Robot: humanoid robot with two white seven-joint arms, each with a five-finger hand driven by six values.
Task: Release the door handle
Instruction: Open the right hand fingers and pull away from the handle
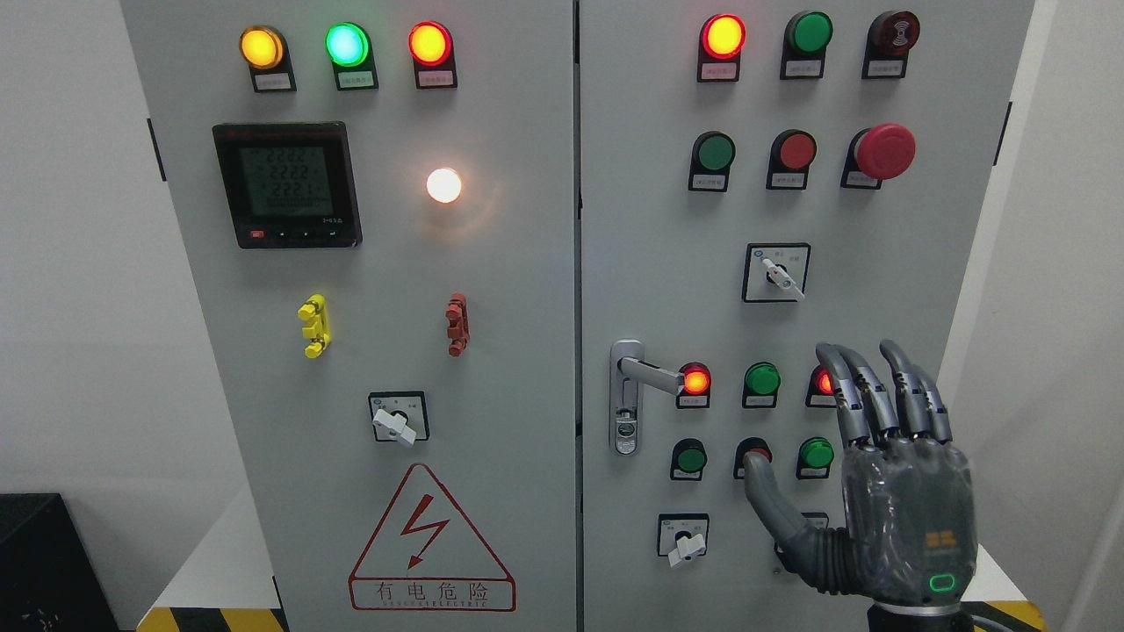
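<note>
The silver door handle (645, 373) sits on the left edge of the grey cabinet's right door (650, 219), its lever pointing right, with a lock plate below it. My right hand (878, 465) is raised in front of the right door, well to the right of the handle and apart from it. Its fingers (865, 391) are slightly curled and point upward, the thumb out to the left, and it holds nothing. My left arm does not show.
The right door carries several lamps and buttons, a red mushroom stop button (885, 151), and rotary switches (777, 274). The left door (369, 263) has a meter display (287, 184), lit lamps and a red warning triangle (430, 544). A black box (44, 562) stands at lower left.
</note>
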